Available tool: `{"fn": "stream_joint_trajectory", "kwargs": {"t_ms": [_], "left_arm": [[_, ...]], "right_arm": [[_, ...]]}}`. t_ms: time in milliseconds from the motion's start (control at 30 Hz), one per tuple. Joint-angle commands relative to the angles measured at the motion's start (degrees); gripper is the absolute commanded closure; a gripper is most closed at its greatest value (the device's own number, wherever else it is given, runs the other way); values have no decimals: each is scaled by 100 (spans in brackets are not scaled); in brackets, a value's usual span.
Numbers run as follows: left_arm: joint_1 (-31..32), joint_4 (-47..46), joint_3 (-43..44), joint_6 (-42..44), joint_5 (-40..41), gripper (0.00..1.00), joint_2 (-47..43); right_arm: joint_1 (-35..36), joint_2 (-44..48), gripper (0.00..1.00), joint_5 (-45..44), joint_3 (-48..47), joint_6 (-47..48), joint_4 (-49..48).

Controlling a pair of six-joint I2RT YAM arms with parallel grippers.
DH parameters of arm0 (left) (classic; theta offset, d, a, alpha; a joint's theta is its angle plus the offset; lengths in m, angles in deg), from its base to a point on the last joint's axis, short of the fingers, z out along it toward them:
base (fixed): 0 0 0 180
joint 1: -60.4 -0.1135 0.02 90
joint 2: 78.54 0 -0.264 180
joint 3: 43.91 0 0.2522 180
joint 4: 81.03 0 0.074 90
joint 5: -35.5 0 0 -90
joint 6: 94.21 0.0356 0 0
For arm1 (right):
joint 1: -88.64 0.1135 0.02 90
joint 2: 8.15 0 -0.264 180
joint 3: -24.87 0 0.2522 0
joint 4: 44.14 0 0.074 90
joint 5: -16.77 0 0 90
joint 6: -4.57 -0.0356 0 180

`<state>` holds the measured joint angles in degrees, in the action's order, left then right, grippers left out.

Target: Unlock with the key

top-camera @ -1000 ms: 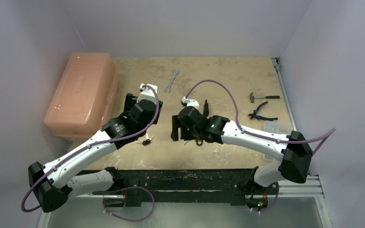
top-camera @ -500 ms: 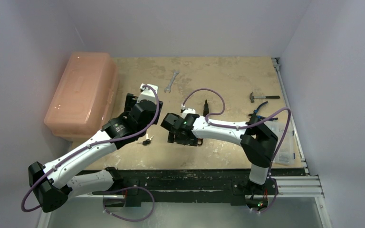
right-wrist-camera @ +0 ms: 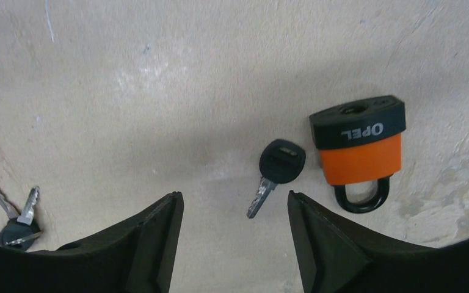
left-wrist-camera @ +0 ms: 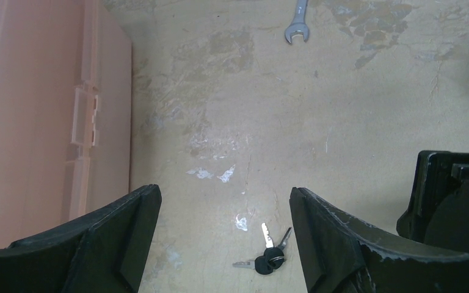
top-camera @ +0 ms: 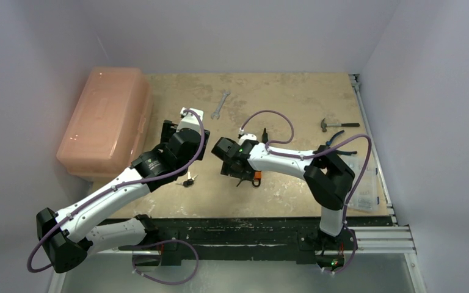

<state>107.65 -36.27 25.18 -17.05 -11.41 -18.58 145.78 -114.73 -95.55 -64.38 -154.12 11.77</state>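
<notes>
Both arms are over the near half of the bench and neither is carrying anything. The left gripper is spread wide and empty, hanging above bare benchtop. A bunch of small keys lies flat just below the gap, not touched by either finger. The right gripper is also released, with a wide gap and nothing between the fingers. It hovers over the single key, whose black head faces the far side and whose blade angles toward the near edge. The key lies flat on the bench, so it is not in the lock. The padlock has an orange body, a black cap and lettering on the cap. It lies flat just beside the key without touching it, and its shackle loop looks seated in the body. From the top camera I see the padlock close to the near edge, around the middle, partly under the right wrist. The key bunch is off to its left, well apart. A pink plastic box runs along the left edge and a wrench lies toward the far edge. A hammer and pliers lie near the right edge.
</notes>
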Motion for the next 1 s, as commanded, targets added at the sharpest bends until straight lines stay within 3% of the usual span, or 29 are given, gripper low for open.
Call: {"fn": "stream_joint_trajectory", "kwargs": {"t_ms": [0,700,967], "left_arm": [[-40,-73,40,-12,-35,18,-81],[-40,-80,42,3,-74,18,-61],[-42,-84,40,18,-77,18,-64]], "right_arm": [[-184,65,30,-219,6,102,-187],[-283,-249,36,-95,231,167,-330],[-379,-334,44,-132,259,204,-348]]}}
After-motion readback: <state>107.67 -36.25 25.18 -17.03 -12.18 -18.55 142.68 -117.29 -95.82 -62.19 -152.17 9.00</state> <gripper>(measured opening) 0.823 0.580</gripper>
